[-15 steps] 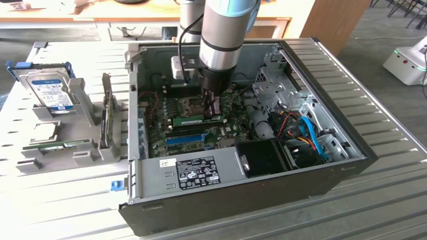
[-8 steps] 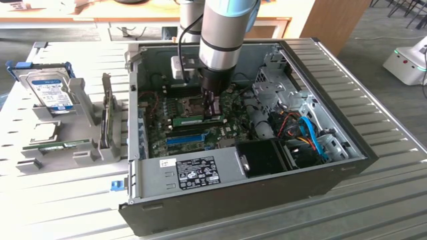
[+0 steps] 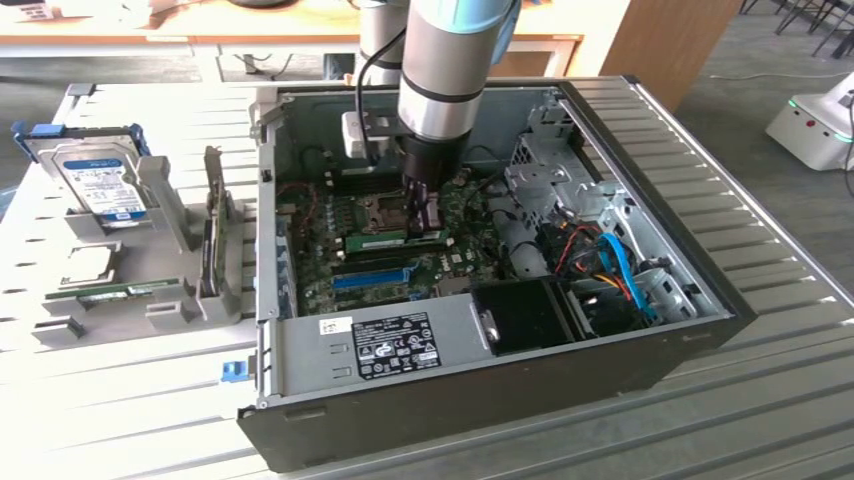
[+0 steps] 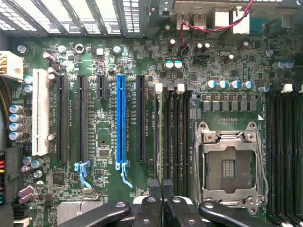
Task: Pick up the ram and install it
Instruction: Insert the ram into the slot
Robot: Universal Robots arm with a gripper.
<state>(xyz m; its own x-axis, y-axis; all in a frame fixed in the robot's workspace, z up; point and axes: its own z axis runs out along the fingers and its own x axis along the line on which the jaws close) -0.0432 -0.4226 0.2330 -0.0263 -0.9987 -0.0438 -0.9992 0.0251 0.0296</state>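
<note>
Reaching arm: we note the arm standing upright inside the open case, with the gripper low over the board.
Fingers: we see the two fingers drawn almost together, with only a thin gap between them.
Ram: we find the ram lying along the black slots near the middle of the case. The fingertips sit at its end toward the exterior view's right.
Grip: we cannot tell whether the fingers pinch that end or merely touch it.
Socket: the metal-framed socket is just beside the black slots.
Blue slot: the blue slot stands among the black card slots, apart from the fingers.
Holder: a grey holder sits outside the case on the exterior view's left. It carries an upright drive and a green stick lying low.
</note>
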